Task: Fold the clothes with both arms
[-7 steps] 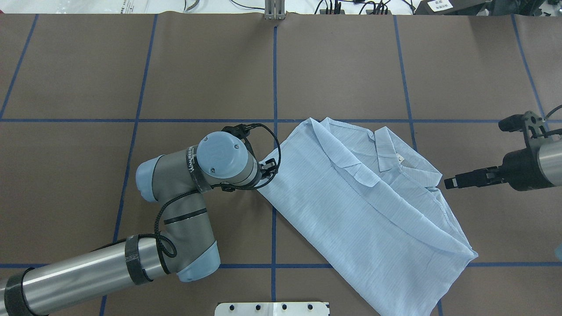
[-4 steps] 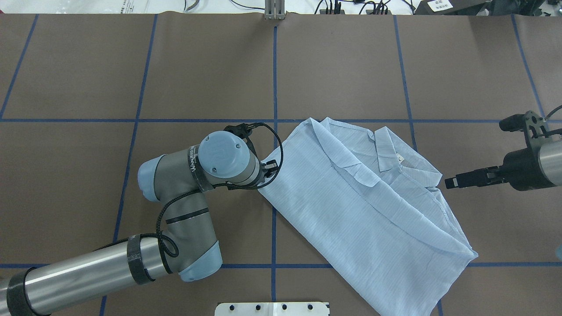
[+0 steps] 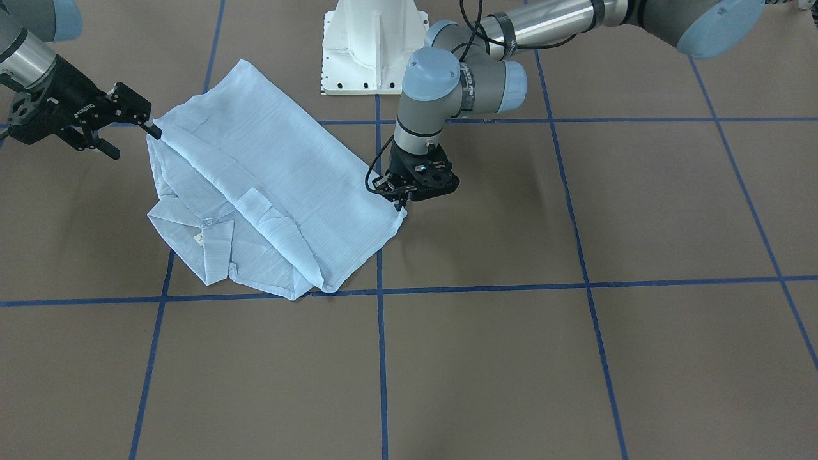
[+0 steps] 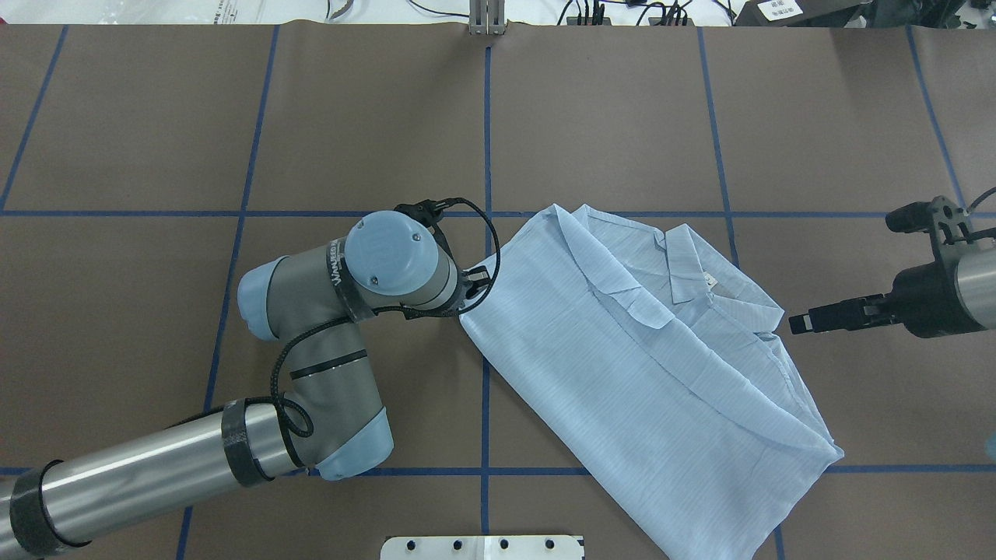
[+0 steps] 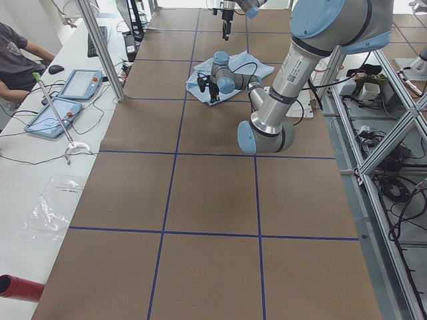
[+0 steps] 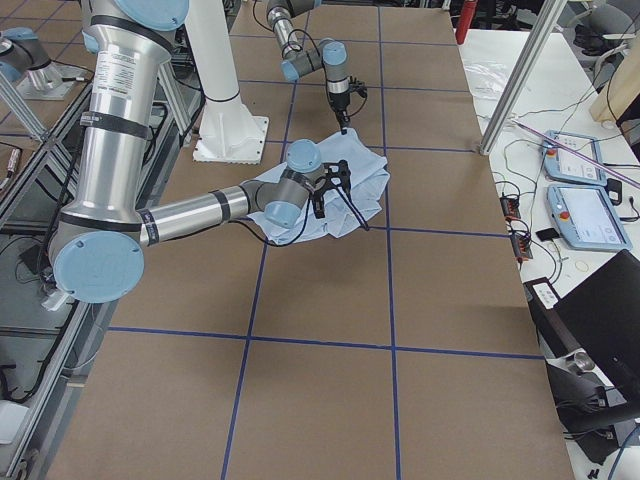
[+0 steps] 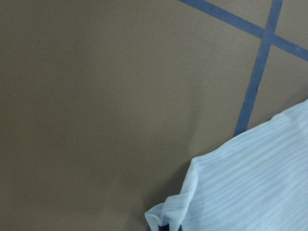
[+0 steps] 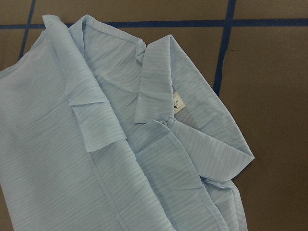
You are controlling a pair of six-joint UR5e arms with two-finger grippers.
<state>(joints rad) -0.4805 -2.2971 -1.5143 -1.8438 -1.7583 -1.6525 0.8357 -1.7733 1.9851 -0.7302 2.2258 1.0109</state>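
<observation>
The pale-blue striped shirt [image 4: 638,373] lies folded on the brown table, collar [image 4: 685,264] towards the far right. My left gripper [image 3: 402,203] points straight down at the shirt's left corner and is shut on it. The left wrist view shows that corner [image 7: 166,219] bunched at the bottom edge. In the overhead view the left wrist hides the fingers. My right gripper [image 3: 137,145] stands open just off the shirt's right edge, level with the collar, one fingertip [image 3: 155,132] close to the cloth. The right wrist view looks down on the collar [image 8: 159,91] and its label.
The white pedestal base [image 3: 374,45] stands at the table's near edge behind the shirt. Blue tape lines [image 4: 486,140] grid the brown mat. A person [image 5: 17,53] sits by tablets [image 5: 63,97] on a side bench beyond the table's far edge.
My left wrist has shifted slightly away and to the left, and the shirt's left corner has drawn in with it. The right arm has not moved.
</observation>
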